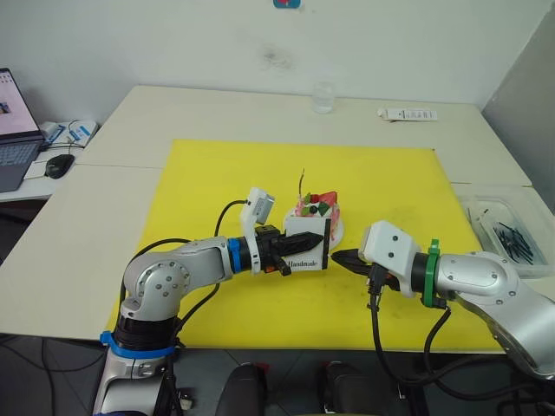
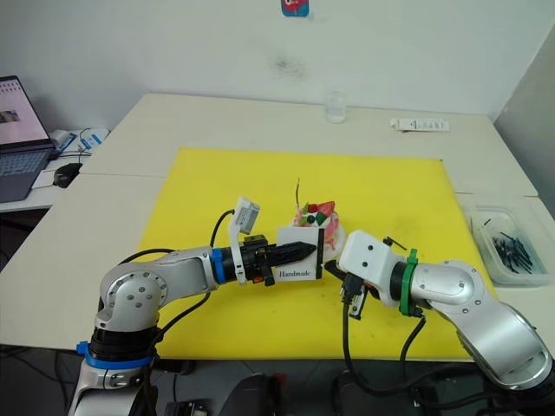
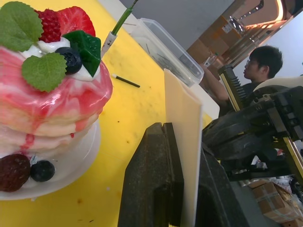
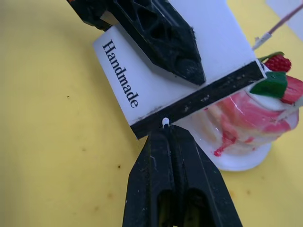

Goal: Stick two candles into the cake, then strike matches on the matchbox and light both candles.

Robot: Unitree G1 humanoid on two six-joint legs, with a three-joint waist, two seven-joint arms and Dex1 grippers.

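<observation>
Yellow mat [image 1: 217, 173] covers the middle of the table, and we read the scene from our left side across. Our left gripper [image 1: 299, 249] has its two black fingers clamped flat on the white matchbox [image 1: 305, 247], held upright just above the mat with the "Handmade" print facing us and the black strip turned to the right. Just behind the matchbox sits the cake [image 1: 317, 211] on its small white plate [image 3: 71, 165], near the mat's centre. We count two candles [image 1: 303, 182] standing in the cake; the left wrist view shows one rising at a slant behind the strawberry. The second candle we find in the right wrist view.

Further right, our right gripper [image 1: 338, 256] has its fingers pressed together on a match [image 4: 165, 122]: the right wrist view shows a small pale tip poking out between the fingertips and touching the black strip of the matchbox. A single dark match [image 3: 125, 81] lies loose on the mat to the right of the cake. At the far right, off the mat, a clear tray [image 1: 486, 208] holds several more dark sticks, too tangled to count.

We judge the task well under way but far from finished: both candles seem planted, the striking step is in hand, and no flame shows anywhere. Striking the match and both lightings seem to remain.
</observation>
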